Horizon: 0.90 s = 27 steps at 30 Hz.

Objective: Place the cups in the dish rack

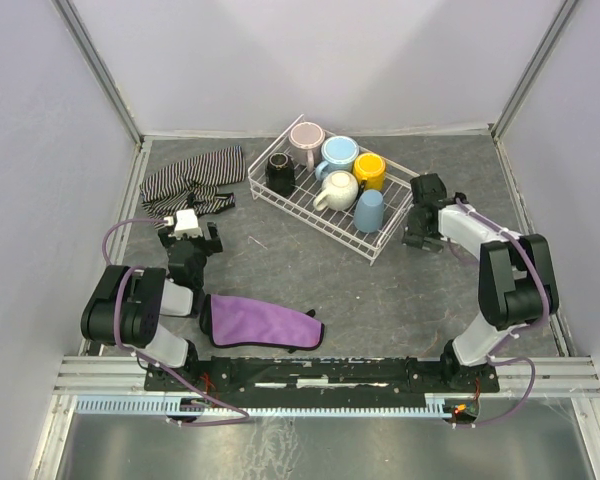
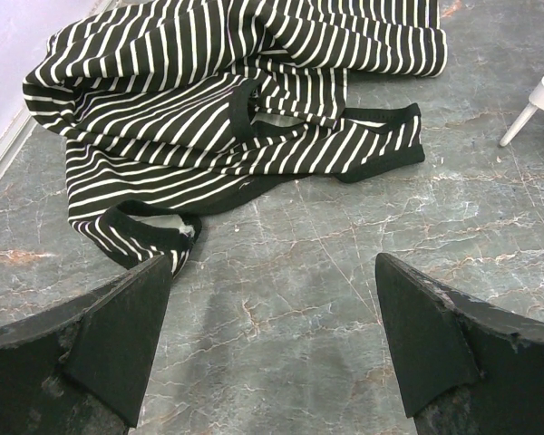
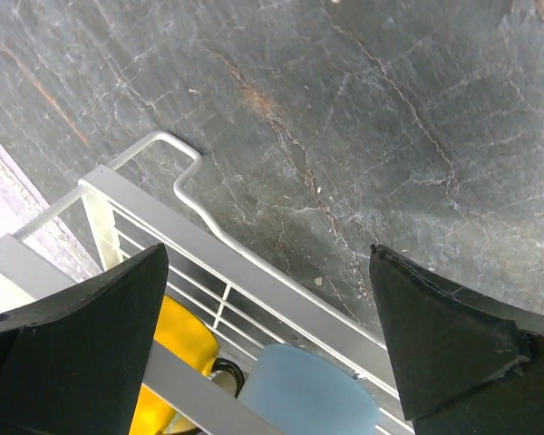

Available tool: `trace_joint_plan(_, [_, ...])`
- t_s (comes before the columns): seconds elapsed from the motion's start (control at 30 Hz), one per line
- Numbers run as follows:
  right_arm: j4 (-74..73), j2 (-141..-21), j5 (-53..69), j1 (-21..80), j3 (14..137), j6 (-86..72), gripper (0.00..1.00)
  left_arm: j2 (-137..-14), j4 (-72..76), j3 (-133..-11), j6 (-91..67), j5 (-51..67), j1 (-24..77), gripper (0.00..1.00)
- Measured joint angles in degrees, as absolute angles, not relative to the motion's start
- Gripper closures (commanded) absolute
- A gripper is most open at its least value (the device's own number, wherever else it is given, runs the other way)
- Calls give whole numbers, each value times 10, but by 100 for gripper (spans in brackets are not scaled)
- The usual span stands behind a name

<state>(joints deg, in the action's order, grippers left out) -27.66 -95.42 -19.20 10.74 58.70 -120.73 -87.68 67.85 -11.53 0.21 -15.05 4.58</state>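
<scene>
The white wire dish rack (image 1: 380,243) stands at the back centre and holds six cups: black (image 1: 279,173), pale pink (image 1: 307,141), light blue (image 1: 339,153), yellow (image 1: 369,170), cream-white (image 1: 337,190) and a dusty-blue handleless cup (image 1: 369,211), upside down. My right gripper (image 1: 417,238) is open and empty just right of the rack. In the right wrist view the rack's rim (image 3: 281,299), the dusty-blue cup (image 3: 310,395) and the yellow cup (image 3: 170,349) show between the fingers. My left gripper (image 1: 185,252) is open and empty over bare table at the left.
A striped cloth (image 1: 192,180) lies at the back left, also in the left wrist view (image 2: 227,109). A purple cloth (image 1: 260,322) lies near the front left. Lilac walls enclose the grey table.
</scene>
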Motion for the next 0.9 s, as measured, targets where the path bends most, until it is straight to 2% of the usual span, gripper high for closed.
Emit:
trace_joint_plan(0.3, [-282, -887, -209, 50, 592, -999, 0, -877, 677, -115, 2, -150, 46, 1])
trace_joint_plan(0.47, [-265, -827, -253, -15, 589, -803, 0, -877, 676, -115, 2, -150, 46, 1])
trace_joint_plan(0.63, [-187, -771, -283, -48, 568, -563, 0, -877, 676, -115, 2, -150, 46, 1])
trace_joint_plan(0.77, [-86, -756, -214, -49, 528, -358, 0, -877, 676, -115, 2, -150, 46, 1])
trace_joint_plan(0.9, [-1, -741, -119, -49, 453, -237, 0, -877, 676, -115, 2, -150, 46, 1])
